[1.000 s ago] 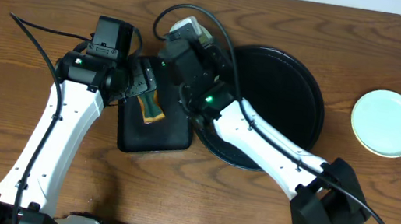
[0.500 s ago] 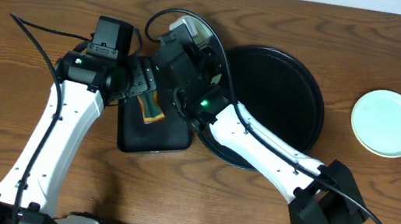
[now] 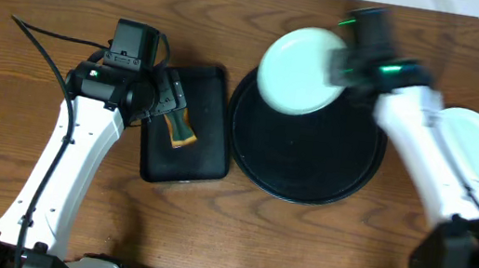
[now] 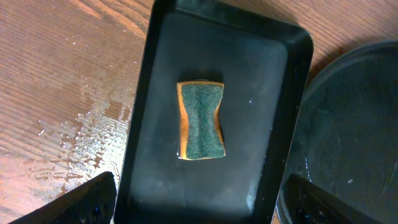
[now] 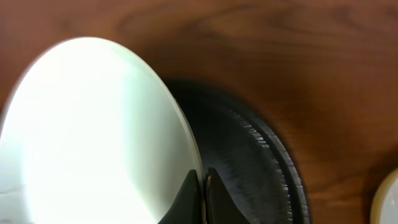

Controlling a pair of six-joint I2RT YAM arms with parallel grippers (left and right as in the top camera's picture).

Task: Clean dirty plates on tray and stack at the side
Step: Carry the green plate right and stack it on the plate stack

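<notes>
The right gripper (image 5: 203, 186) is pinching its two fingers tight on the rim of a mint-white plate (image 5: 93, 124), the fingertips meeting on the plate's edge at about 3 o'clock in the right wrist view. From overhead, the right gripper (image 3: 333, 67) is showing motion blur and is carrying this mint-white plate (image 3: 298, 70) over the 11 o'clock part of the round black tray (image 3: 310, 163), the plate overlapping the tray's rim; whether it is touching the tray cannot be told. A second plate (image 3: 472, 148), also pale, is lying on the wooden table (image 3: 31, 11) at 3 o'clock from the round tray, apart from it and partly hidden by the right arm. The left gripper (image 4: 200, 180) is hanging wide open, gripping nothing, its fingers (image 4: 93, 199) showing at the lower corners of the left wrist view. It is hovering above the rectangular black tray (image 4: 261, 93), which is sitting just beside the round tray at its 9 o'clock. A sponge (image 4: 200, 121) is lying in the middle of that rectangular tray, green scouring face up over an orange-yellow body, pinched at the waist. Water droplets (image 4: 87, 121) are glistening on the table at 9 o'clock from the rectangular tray.
</notes>
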